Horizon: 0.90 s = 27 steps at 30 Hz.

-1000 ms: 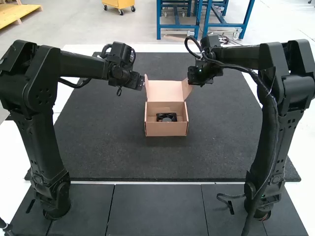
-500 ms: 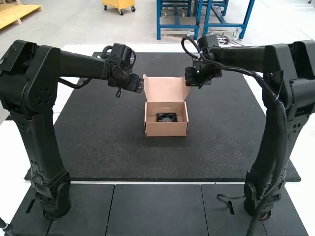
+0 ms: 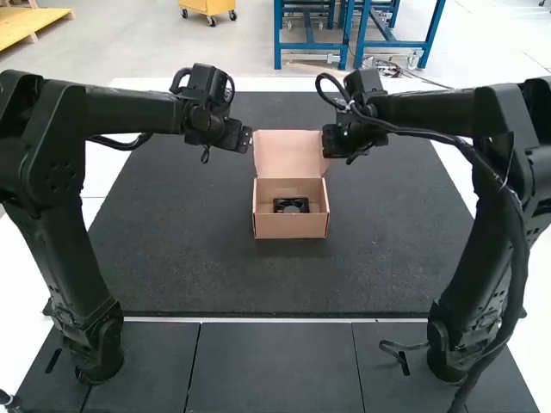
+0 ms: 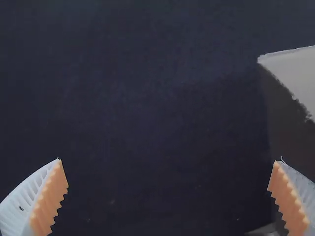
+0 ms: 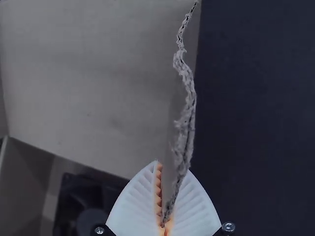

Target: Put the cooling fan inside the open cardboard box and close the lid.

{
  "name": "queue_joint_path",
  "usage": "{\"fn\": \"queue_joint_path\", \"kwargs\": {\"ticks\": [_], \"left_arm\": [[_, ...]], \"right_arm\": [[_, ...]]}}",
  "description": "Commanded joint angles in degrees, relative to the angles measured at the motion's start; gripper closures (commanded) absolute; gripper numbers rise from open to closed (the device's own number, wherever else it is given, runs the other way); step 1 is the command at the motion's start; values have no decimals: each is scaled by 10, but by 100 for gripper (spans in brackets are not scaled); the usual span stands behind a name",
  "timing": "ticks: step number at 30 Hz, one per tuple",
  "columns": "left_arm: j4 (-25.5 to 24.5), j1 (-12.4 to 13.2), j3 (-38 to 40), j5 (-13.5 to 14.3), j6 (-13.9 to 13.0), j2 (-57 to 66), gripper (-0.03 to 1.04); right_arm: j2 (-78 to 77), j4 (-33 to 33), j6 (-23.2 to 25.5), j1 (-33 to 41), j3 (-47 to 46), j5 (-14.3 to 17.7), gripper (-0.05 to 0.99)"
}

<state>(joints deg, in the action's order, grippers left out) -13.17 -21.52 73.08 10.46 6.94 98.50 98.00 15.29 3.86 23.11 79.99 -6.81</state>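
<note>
Cooling fan (image 3: 291, 206) in the cardboard box (image 3: 291, 225), my right pincer (image 5: 165, 187) pinched the lid (image 3: 288, 155); left pincer (image 4: 167, 164) gaped wide beside it. Folding it down looked next.

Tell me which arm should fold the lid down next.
Right. The right gripper is shut on the upright lid's side edge, and the fan sits in the box. The left gripper hangs open beside the lid, gripping nothing.

Both arms (image 3: 129, 112) are chunky matte black with looped black cables (image 3: 322, 83); fingers (image 4: 44, 199) are white, ribbed, orange-padded, with silver screws (image 5: 227, 226).
</note>
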Motion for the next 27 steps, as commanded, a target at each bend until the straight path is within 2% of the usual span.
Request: {"fn": "queue_joint_path", "kwargs": {"ticks": [1,17,27], "left_arm": [[1,-5,-11,-11,4,-25,5],[4,-6,-55,-19,4,-59,5],[7,-6,-70,-48,7,-71,5]], "right_arm": [[-21,-2,12,22,-19,-20,93],[-76,-47,29,24,-81,-13,93],[-109,-83,41,24,-130,-15,93]]}}
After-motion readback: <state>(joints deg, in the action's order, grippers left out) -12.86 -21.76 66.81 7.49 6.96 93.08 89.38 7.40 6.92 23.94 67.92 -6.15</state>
